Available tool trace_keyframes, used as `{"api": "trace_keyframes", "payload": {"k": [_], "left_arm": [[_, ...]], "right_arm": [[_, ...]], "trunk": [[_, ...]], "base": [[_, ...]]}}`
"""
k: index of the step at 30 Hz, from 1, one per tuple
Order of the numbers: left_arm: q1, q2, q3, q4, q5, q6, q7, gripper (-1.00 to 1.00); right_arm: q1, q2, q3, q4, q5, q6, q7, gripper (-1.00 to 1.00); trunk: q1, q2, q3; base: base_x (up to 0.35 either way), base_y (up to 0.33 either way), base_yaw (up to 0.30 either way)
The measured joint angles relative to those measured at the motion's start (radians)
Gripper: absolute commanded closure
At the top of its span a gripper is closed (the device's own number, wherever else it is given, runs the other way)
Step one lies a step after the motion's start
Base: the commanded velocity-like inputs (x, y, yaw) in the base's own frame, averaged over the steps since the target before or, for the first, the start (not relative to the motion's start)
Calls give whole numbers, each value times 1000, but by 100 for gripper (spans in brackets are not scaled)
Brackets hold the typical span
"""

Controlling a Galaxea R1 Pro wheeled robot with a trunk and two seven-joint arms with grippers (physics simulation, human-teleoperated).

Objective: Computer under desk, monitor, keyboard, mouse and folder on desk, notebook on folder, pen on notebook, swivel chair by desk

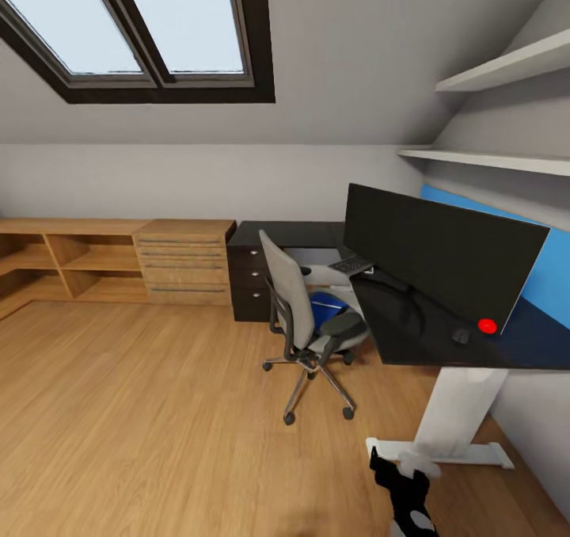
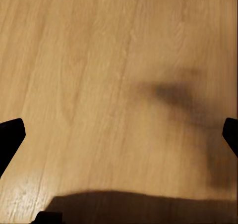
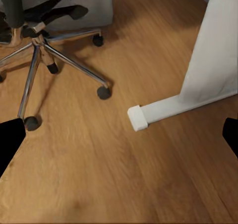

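Note:
The black desk (image 1: 412,333) stands at the right on white legs (image 3: 210,55). On it are the wide monitor (image 1: 435,256), the keyboard (image 1: 351,265) past its far end and the mouse (image 1: 461,335) near its red dot. The grey swivel chair (image 1: 305,315) stands in front of the desk with the blue folder (image 1: 326,309) on its seat. Behind the chair's chrome base (image 3: 39,60) sits a light grey box, the computer (image 3: 91,8). I cannot make out the notebook or the pen. My left gripper (image 2: 119,135) and right gripper (image 3: 119,135) are open over the wood floor, holding nothing.
A light wooden shelf unit and drawer cabinet (image 1: 184,261) line the back wall beside the desk's black drawers (image 1: 249,279). My right arm (image 1: 405,489) hangs low near the desk's white foot (image 3: 158,111). Wall shelves (image 1: 491,157) jut out above the monitor. Open wood floor lies at the left.

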Motion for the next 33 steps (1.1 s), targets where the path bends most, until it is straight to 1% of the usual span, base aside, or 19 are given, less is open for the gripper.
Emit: {"api": "trace_keyframes", "payload": {"k": [2,3,4,6,7,9,11,14,19,22,24,26,27,29,30,33], "left_arm": [[0,-1,0,-94,0,67,1,-100],[0,-2,0,-117,0,79,1,-100],[0,-3,-1,-158,0,101,1,-100],[0,-9,-2,-234,0,157,1,-100],[-1,-12,-2,-253,0,175,1,-100],[-1,-23,-2,-326,0,238,2,-100],[-1,-27,-2,-380,-1,267,2,-100],[-1,-30,-3,-439,0,286,0,-100],[-1,-29,-2,-475,1,295,-2,-100],[-1,-26,1,-484,2,285,-4,-100],[-1,-24,2,-484,2,273,-3,-100],[-1,-18,4,-481,2,253,-3,-100],[-1,-11,5,-475,2,240,-3,-100],[-1,-1,6,-468,3,230,-4,-100],[-1,9,6,-460,3,223,-5,-100],[0,23,7,-435,4,215,-7,-100]], "right_arm": [[-43,26,1,-1,0,30,-24,-100],[-54,30,0,-1,-1,41,-33,-100],[-73,39,1,-1,-1,67,-54,-100],[-113,54,1,-1,2,109,-98,-100],[-124,57,1,-1,2,116,-106,-100],[-160,64,1,-1,4,130,-126,-100],[-178,66,1,-2,5,135,-132,-100],[-192,68,4,-4,8,136,-136,-100],[-201,68,21,-27,16,133,-131,-100],[-202,67,61,-63,38,132,-118,-100],[-202,67,75,-71,52,131,-115,-100],[-203,67,89,-79,78,130,-113,-100],[-203,67,94,-83,95,128,-112,-100],[-204,66,98,-84,108,125,-111,-100],[-207,65,99,-85,116,121,-111,-100],[-214,62,101,-86,125,107,-110,-100]], "trunk": [[8,-14,-6],[12,-21,-9],[15,-28,-12],[23,-42,-19],[27,-49,-22],[35,-63,-28],[42,-77,-34],[54,-98,-44],[73,-133,-60],[84,-154,-69],[92,-168,-75],[100,-182,-81],[104,-189,-85],[111,-203,-91],[115,-210,-94],[127,-231,-103]], "base": [[0,0,0],[0,0,0],[0,0,0],[0,0,0],[0,0,0],[0,0,0],[0,0,0],[0,0,0],[0,0,0],[0,0,0],[0,0,0],[0,0,0],[0,0,0],[0,0,0],[0,0,0],[0,0,0]]}}
